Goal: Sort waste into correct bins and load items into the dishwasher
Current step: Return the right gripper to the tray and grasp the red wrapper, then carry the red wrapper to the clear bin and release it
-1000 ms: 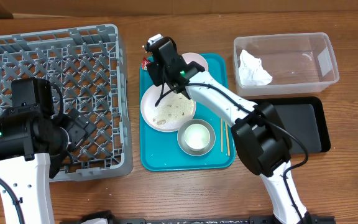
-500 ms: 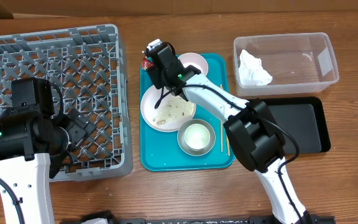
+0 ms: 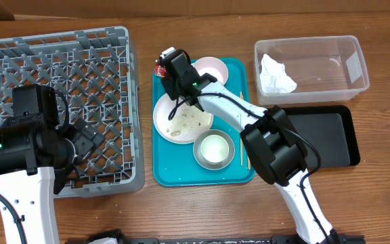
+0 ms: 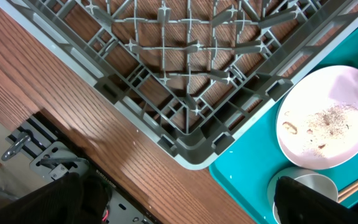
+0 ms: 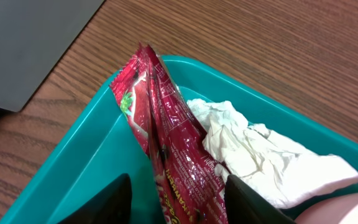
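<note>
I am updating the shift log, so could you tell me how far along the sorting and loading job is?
Done: one napkin lies in the clear tub. In hand: the right gripper straddles the red wrapper on the teal tray, not yet closed. Left: a second napkin beside it, the plate with food scraps, pink bowl, grey bowl and chopsticks, none in the dish rack.

No legible text.
The red wrapper (image 5: 173,155) carries small pale print near its lower end, too blurred and creased to read.
</note>
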Controlling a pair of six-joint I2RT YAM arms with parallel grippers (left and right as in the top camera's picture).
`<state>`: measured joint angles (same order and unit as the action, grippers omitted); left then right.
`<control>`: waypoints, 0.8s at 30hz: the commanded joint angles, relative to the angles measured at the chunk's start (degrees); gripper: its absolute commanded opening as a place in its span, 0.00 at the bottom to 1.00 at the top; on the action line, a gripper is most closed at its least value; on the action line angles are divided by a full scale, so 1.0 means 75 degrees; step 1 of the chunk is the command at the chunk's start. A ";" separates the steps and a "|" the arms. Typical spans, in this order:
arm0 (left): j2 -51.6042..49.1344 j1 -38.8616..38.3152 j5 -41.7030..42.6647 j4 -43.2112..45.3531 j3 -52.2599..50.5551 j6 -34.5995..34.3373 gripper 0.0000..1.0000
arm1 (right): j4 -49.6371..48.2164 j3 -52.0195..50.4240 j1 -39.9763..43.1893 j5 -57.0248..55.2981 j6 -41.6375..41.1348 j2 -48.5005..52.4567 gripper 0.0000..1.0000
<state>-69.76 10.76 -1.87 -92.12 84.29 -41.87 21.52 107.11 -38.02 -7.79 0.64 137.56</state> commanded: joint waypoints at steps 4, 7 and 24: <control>0.0058 0.0047 0.0052 0.0003 -0.0032 -0.0079 1.00 | -0.0061 0.0047 -0.0044 -0.0233 0.0038 0.0134 0.32; 0.0058 0.0047 0.0052 0.0003 -0.0032 -0.0076 1.00 | -0.0055 0.0099 -0.0047 -0.0242 0.0035 0.0134 0.20; 0.0058 0.0047 0.0052 0.0003 -0.0032 -0.0076 1.00 | 0.0315 0.0519 -0.0070 -0.0239 -0.0941 -0.0411 0.04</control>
<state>-69.76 10.76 -1.87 -92.09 84.29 -41.87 23.27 107.70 -38.30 -9.23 -1.83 137.56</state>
